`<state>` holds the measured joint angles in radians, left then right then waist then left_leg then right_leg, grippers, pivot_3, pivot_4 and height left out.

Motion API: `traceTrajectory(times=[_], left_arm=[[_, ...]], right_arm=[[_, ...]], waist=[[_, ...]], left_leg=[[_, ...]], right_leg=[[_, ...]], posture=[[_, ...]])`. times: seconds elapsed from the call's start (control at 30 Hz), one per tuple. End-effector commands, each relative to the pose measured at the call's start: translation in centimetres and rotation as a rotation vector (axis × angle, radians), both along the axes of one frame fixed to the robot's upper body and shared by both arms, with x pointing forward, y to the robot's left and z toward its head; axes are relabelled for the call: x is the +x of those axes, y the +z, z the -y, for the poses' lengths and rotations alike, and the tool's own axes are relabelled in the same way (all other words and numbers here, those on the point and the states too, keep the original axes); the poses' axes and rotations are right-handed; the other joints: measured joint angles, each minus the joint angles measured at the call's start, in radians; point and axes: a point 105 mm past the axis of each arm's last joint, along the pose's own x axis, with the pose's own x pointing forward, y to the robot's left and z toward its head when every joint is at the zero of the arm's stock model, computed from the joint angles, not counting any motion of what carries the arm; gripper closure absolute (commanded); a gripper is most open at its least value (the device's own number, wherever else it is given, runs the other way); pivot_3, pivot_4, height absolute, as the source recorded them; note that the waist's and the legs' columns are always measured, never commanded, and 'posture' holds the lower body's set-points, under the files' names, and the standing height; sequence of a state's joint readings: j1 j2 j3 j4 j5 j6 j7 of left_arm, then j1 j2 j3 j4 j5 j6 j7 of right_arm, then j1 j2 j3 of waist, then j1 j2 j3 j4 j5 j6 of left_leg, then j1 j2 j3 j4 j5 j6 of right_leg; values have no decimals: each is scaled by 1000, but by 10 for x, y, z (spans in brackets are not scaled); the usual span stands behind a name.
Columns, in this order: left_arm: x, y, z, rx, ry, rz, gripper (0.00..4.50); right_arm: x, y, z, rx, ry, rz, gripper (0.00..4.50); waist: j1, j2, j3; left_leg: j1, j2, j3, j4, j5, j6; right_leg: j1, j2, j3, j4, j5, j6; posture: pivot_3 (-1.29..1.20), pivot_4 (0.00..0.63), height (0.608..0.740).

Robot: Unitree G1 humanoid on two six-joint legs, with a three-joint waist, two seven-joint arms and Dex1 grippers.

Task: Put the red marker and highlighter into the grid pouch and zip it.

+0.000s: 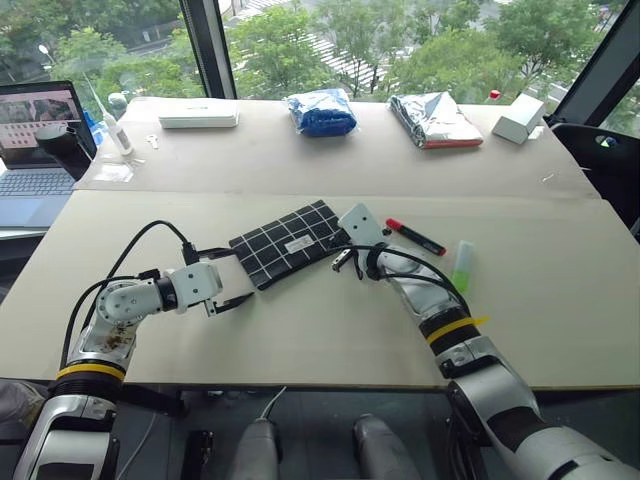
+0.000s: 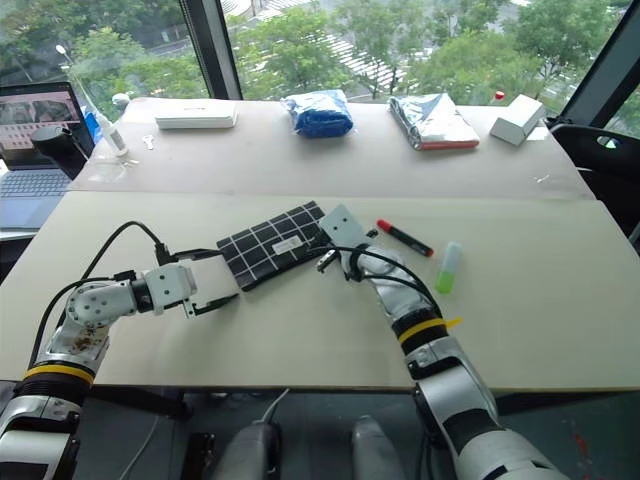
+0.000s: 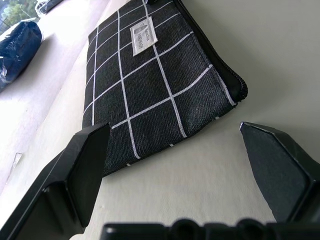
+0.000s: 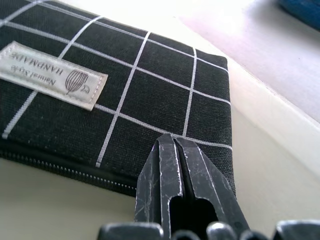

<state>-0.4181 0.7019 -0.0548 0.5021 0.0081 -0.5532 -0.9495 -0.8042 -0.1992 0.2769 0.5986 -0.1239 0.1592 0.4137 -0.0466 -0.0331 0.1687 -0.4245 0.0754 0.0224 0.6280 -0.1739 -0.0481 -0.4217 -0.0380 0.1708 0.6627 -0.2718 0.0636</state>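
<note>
Grid pouch (image 1: 287, 243) lies flat on the table (image 1: 300, 340), long axis slanting away to the right. Left gripper (image 1: 228, 278), jaws wide apart, faces its near-left end; right gripper (image 1: 345, 261), pinched shut and empty, sits at its zipper edge, nearer. Red marker (image 1: 415, 236) and highlighter (image 1: 462, 265) wait farther right.

Looks like an office or lab workspace set up for testing. Broad pale table (image 1: 300, 340) pushed against tall windows (image 1: 400, 40) with dark frames, treetops and a street far below, so an upper floor. Open laptop (image 1: 35, 150) on a side desk at far left. Scattered along the far edge: white flat box (image 1: 198, 117), blue bundle (image 1: 321, 112), silver foil pack (image 1: 434, 120), small white carton (image 1: 517, 119).
</note>
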Motion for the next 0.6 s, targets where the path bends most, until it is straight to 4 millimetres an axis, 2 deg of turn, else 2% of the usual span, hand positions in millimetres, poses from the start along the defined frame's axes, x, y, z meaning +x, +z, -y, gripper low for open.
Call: traceTrajectory(times=[0.03, 0.3, 0.37, 0.6], left_arm=[[0, -8, 7, 22, -26, -13, 0], [4, -16, 26, 48, -97, 18, 0], [11, -12, 30, 47, -104, 49, 0], [24, -8, 32, 106, -125, 140, 0]], right_arm=[[2, 4, 3, -77, 31, 46, 4486], [0, 5, 0, -84, 59, 56, 4486], [0, 6, -1, -76, 60, 58, 4486], [-1, 4, 2, -67, 55, 51, 4486]], waist=[[0, 0, 0], [2, 0, 0], [2, 0, 0], [1, 0, 0]], left_leg=[[0, 0, 0, 0, 0, 0], [0, 0, -1, 0, 0, 0], [0, 0, -1, 0, 0, 0], [1, -1, -2, 1, 0, 0]], right_leg=[[0, 0, 0, 0, 0, 0], [1, 0, -1, 0, 0, 0], [1, 0, -1, 0, 0, 0], [2, 0, -1, 0, 0, 0]], posture=[[0, 150, 740], [0, 150, 740], [0, 150, 740], [0, 150, 740]])
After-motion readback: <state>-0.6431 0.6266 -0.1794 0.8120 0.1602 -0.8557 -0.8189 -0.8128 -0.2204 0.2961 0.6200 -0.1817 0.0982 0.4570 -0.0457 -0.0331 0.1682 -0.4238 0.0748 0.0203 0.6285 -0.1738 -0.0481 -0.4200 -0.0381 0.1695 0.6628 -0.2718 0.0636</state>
